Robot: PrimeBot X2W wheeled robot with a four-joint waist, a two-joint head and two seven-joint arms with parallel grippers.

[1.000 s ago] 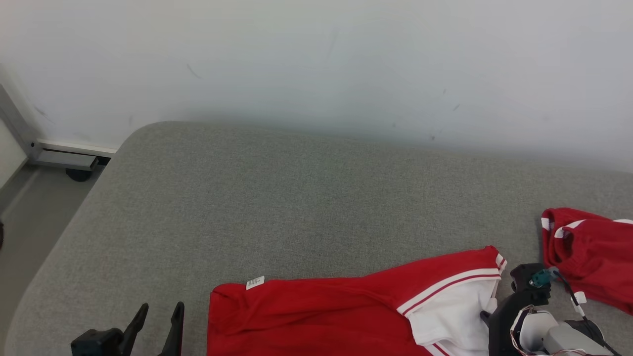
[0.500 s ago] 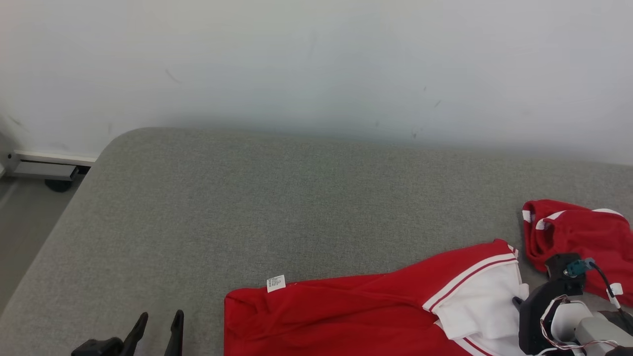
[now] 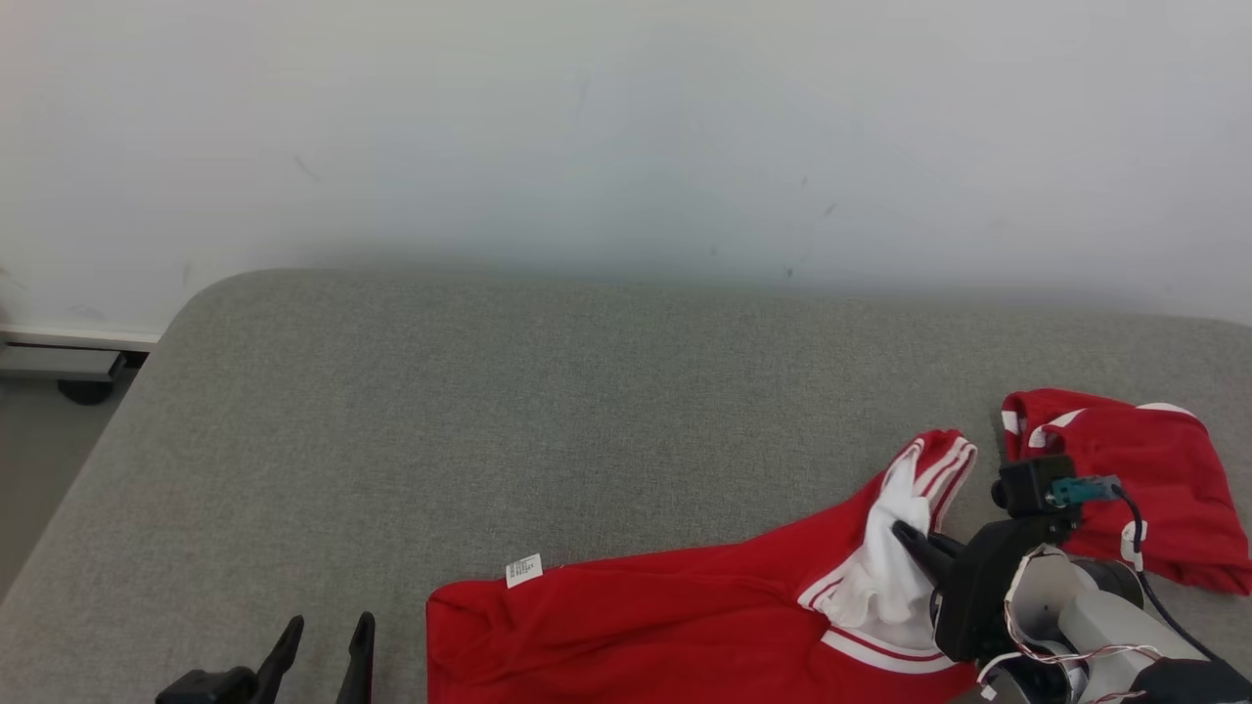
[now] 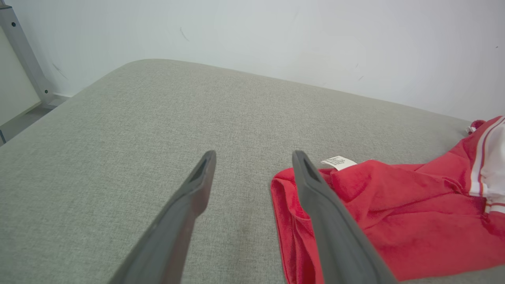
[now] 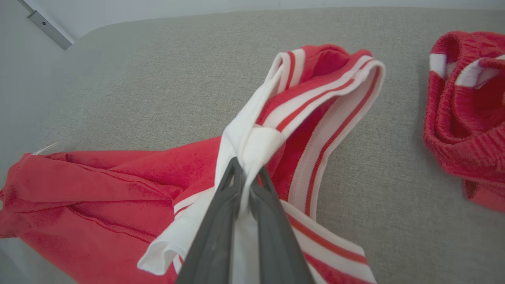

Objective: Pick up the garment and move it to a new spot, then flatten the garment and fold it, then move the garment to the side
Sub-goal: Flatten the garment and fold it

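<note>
The right gripper (image 5: 244, 170) was clenched on a bunch of white fabric at the striped end of the red garment (image 3: 636, 626), pulling that end up into a peak off the grey cushion (image 3: 489, 440). The rest of the garment lay flat along the near edge, its label (image 3: 523, 570) at the far corner. The left gripper (image 3: 329, 626) hung released, jaws wide, just beside the garment's other end and touching nothing.

The hold looked narrow, so the cloth could slide out between the fingers once the full weight came onto it. How many layers were caught was hard to tell from the wrist view. If only 1 was caught, the garment would likely twist and bunch as it rose. With 1 pinch point and the other gripper idle, the long red body would probably drag over the cushion. A second red garment (image 3: 1125, 489) lay near the right arm and could be snagged by a sweep to that side.

1 second before, the striped end had lain flat with the right gripper beside it and not yet clenched. The head camera had also shifted, while the left gripper kept its place.
</note>
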